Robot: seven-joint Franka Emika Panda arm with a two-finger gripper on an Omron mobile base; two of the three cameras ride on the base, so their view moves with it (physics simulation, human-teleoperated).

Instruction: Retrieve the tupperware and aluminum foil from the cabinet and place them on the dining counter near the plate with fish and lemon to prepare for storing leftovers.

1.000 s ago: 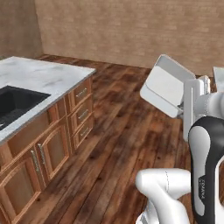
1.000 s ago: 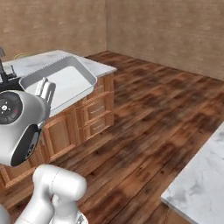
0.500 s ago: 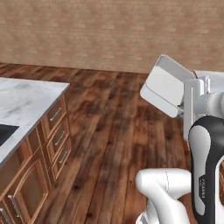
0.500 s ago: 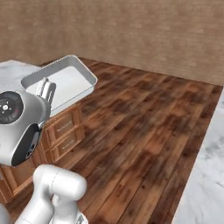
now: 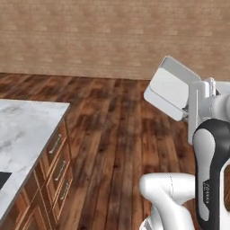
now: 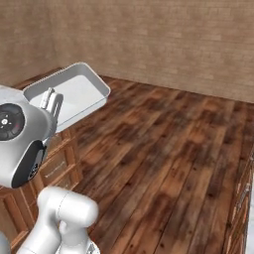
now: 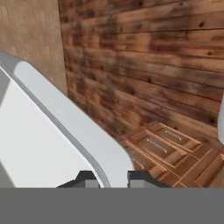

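From behind on the left, the tupperware (image 5: pixel 170 92) rides tilted high in the air at the arm's end, its rim clamped by the gripper (image 5: pixel 194 110), well above the plank floor (image 5: pixel 117 134); a brick wall (image 5: pixel 90 36) closes the far side; at the lower left a marble-topped counter (image 5: pixel 27 134) juts in, with wooden drawers (image 5: pixel 58 168) down its side, and open floor lies between it and the arm.

From behind on the right, the tub (image 6: pixel 69 94) tips its hollow towards us, the gripper (image 6: pixel 49 101) pinching its near rim; a wooden drawer front (image 6: pixel 57 166) stands just beneath it; bare floor (image 6: pixel 173 149) runs to the brick wall (image 6: pixel 163 39); at the lower right edge another wooden cupboard face (image 6: pixel 240 198) shows.

From the hand, the tub's flared rim (image 7: pixel 78 131) runs between the two finger tips (image 7: pixel 87 178), which are shut on it; past it lie floor planks (image 7: pixel 153 65) and a bank of drawers (image 7: pixel 166 142).
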